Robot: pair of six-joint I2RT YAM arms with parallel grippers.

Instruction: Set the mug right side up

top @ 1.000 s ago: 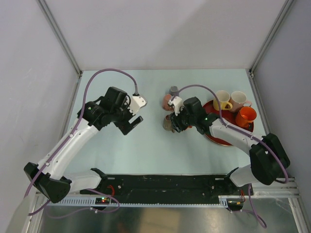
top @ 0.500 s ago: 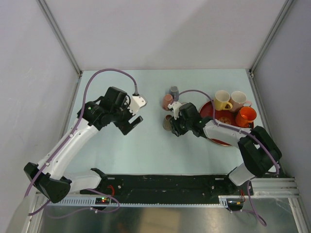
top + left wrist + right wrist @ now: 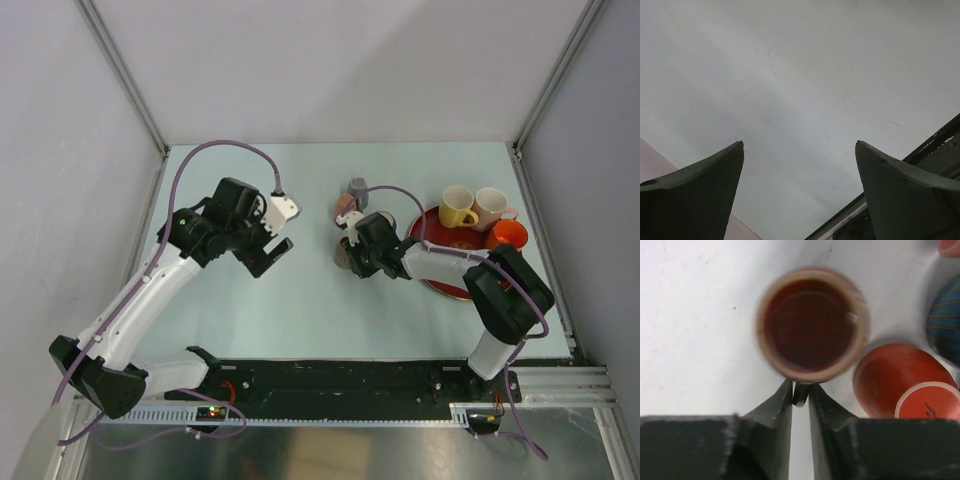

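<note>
Two arms show from the top camera. Over the last second my right arm has folded lower, bringing the right gripper (image 3: pixel 352 257) onto the brown mug (image 3: pixel 342 257). The mug sits on the table (image 3: pixel 300 310) just left of the red tray (image 3: pixel 443 287). The left gripper (image 3: pixel 272 256) hangs well apart.

Left wrist view: jaws spread wide, nothing between them, only table beyond.

Right wrist view: the jaws have narrowed and now pinch the mug's handle (image 3: pixel 800 394). Its dark inside faces me, slightly blurred, so I judge it mouth-up or nearly there. A salmon mug (image 3: pixel 890 377) and a blue striped mug (image 3: pixel 946 322) crowd its right side.
</note>
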